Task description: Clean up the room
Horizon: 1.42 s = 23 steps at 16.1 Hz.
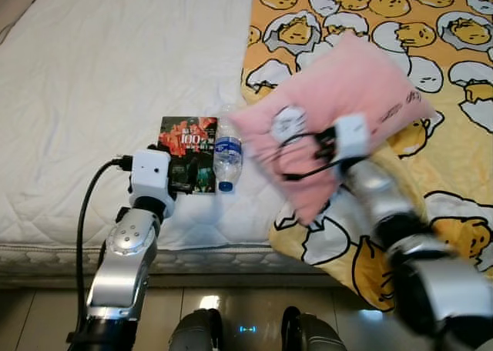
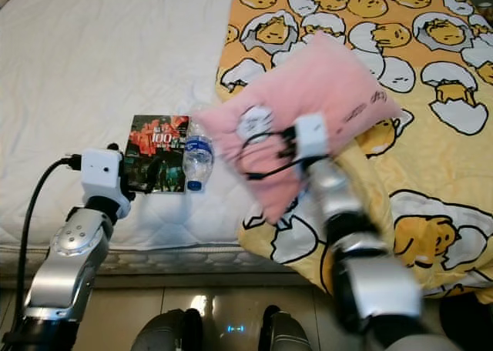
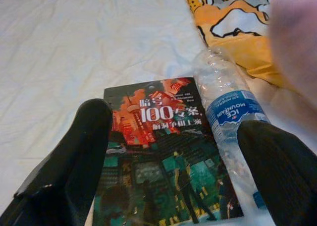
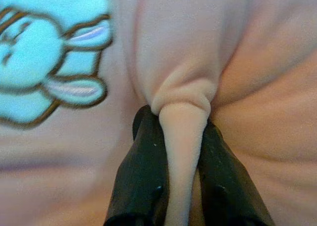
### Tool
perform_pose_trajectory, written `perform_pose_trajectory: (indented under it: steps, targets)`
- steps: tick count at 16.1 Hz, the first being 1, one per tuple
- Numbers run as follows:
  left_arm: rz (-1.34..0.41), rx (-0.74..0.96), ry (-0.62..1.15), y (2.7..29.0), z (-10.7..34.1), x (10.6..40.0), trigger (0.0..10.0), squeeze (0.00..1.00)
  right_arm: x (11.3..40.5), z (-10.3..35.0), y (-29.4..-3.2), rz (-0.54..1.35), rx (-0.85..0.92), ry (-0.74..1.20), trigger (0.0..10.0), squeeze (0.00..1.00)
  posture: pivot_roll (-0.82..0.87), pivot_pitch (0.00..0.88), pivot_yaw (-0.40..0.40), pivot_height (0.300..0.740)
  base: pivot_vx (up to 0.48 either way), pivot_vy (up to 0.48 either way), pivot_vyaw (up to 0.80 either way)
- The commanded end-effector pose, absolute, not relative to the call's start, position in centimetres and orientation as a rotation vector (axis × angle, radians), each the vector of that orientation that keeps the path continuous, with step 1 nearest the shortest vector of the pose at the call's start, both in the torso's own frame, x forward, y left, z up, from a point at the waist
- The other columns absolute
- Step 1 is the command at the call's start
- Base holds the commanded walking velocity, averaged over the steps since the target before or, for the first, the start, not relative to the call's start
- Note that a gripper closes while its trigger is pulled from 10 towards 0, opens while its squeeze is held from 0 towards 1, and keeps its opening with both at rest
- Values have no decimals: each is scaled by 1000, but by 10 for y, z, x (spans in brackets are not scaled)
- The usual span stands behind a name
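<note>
The right gripper (image 4: 181,137) has its two black fingers (image 4: 143,161) pinched tight on a fold of a pink pillow (image 1: 339,108). In the right wrist view the soft fabric bunches into a ridge squeezed between them, with a pale blue rabbit figure printed on the cover at about ten o'clock from the pinch. Seen from the head camera, the pillow sits at about eleven o'clock from the right wrist, raised over the near edge of a yellow blanket (image 1: 454,66) printed with egg characters. Its outline is blurred, so whether any corner touches the blanket is hard to say.

The left gripper (image 3: 183,181) is spread wide and holds nothing. Its fingers (image 3: 74,156) stand low over a book (image 1: 187,152) with a dark red and green cover that lies flat on a white quilted mattress (image 1: 100,74). One finger is over the book's outer edge. The other is over a clear plastic water bottle (image 1: 226,154) with a blue label and blue cap. The bottle lies on its side touching the book at the book's three o'clock edge, cap toward the robot. From the head camera, book and bottle are at roughly two o'clock from the left wrist, and the pillow's lower corner comes near the bottle at its three o'clock.
</note>
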<state>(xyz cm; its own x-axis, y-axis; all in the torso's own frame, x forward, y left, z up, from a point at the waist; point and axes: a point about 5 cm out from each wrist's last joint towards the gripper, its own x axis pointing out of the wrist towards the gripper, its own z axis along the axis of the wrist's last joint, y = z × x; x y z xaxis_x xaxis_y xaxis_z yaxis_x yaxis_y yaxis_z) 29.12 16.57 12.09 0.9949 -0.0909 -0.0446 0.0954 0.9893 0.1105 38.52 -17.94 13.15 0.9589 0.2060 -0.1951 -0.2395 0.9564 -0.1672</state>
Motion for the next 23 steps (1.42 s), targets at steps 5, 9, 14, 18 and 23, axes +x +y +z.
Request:
perform_pose_trajectory:
  steps: [5, 9, 14, 18, 23]
  targets:
    - [-107, 81, 27, 152, 117, 304, 10000, 0, 397, 184, -224, 237, -405, 152, 0, 0, 15, 68, -3, 740, 0, 0, 0]
    - [-110, 71, 10, 149, 118, 312, 10000, 0, 398, 209, -235, 313, -639, 141, 0, 0, 12, 39, -6, 740, 0, 0, 0]
    - [-97, 35, 10, 145, 112, 313, 10000, 0, 388, 254, -257, 512, -923, 117, 0, 0, 5, 10, -31, 740, 0, 0, 0]
    - [-102, 23, 4, 140, 111, 315, 10000, 0, 380, 233, -280, 481, -1051, 258, 0, 0, 8, 3, -39, 740, 0, 0, 0]
    - [-188, 13, -36, 122, 116, 311, 10000, 0, 359, 165, -303, 323, -1138, 362, 10000, 906, 23, 13, -36, 740, 0, 0, 0]
